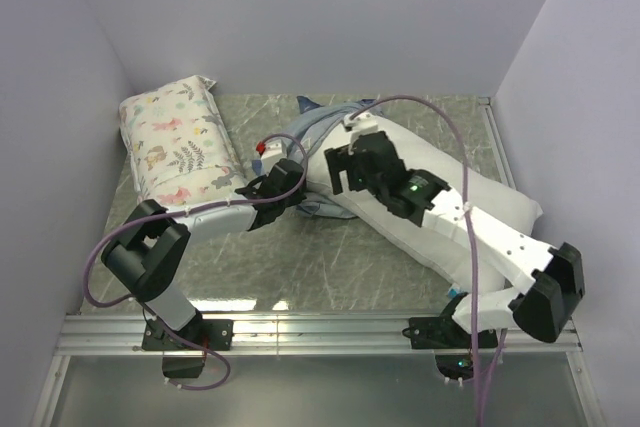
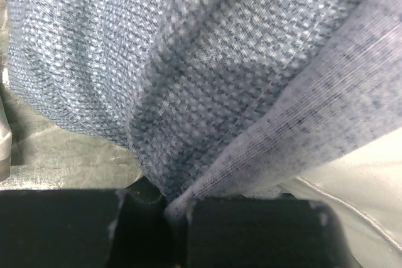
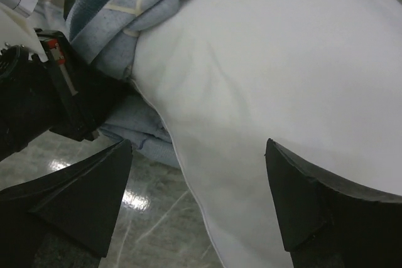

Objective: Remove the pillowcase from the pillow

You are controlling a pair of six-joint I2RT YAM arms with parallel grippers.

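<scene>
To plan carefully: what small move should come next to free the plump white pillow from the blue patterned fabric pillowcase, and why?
Probably the left arm should pull slightly far-left, away from the plump white pillow. Its jaws are shut on a fold of the blue patterned fabric pillowcase, bunched at that pillow's far end; the right jaws stand open over the pillow.

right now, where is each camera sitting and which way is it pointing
top: above and behind the arms, looking down on the table; both arms, the left pincer and the right pincer show.
left wrist: on the left arm, pressed close to the pillowcase pinched in its shut pincer.
right wrist: on the right arm, facing the white pillow, framed by its open pincer.
shared: top and right wrist both show the pillow, the pillowcase and the left pincer.
</scene>
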